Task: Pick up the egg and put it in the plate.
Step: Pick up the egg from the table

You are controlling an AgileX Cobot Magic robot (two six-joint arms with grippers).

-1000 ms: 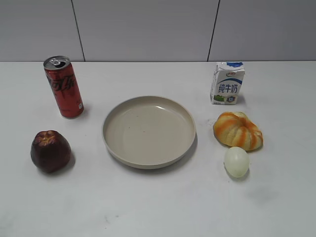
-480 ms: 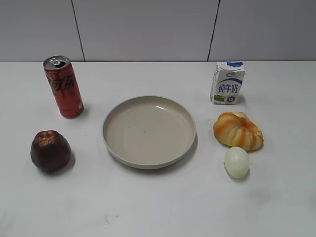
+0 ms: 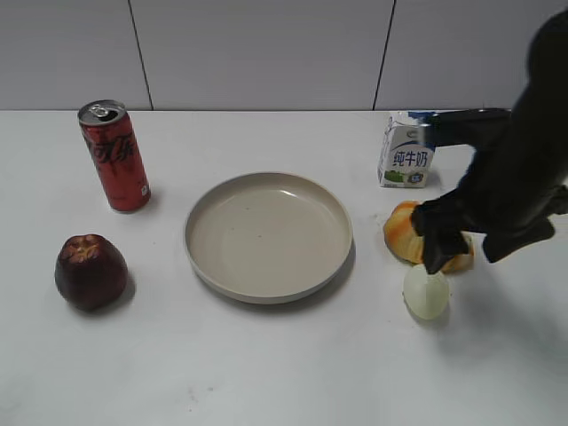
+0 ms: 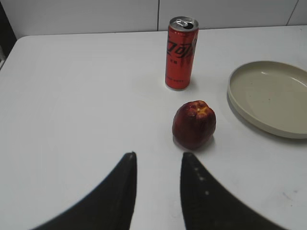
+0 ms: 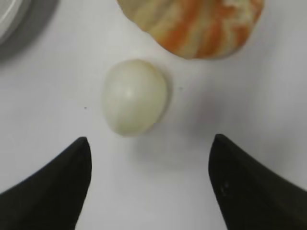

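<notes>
The egg (image 3: 426, 293) lies on the white table, in front of the orange-and-white pumpkin-shaped thing (image 3: 404, 232) and to the right of the plate (image 3: 192, 238). The plate is beige, round and empty. My right gripper (image 3: 468, 260) hangs open just above and behind the egg, partly covering the pumpkin thing. In the right wrist view the egg (image 5: 135, 96) lies just ahead of the open gripper (image 5: 151, 140), left of its centre line and not between the fingertips. My left gripper (image 4: 159, 155) is open and empty, short of the apple (image 4: 194, 123), and is out of the exterior view.
A red soda can (image 3: 114, 156) stands at the back left and a dark red apple (image 3: 90, 272) lies front left. A milk carton (image 3: 407, 150) stands behind the pumpkin thing. The left wrist view shows the can (image 4: 181, 52) and the plate's rim (image 4: 238, 103).
My right arm has come in from the right and now hangs over the pumpkin thing and the egg. The egg and the other things have not moved.
</notes>
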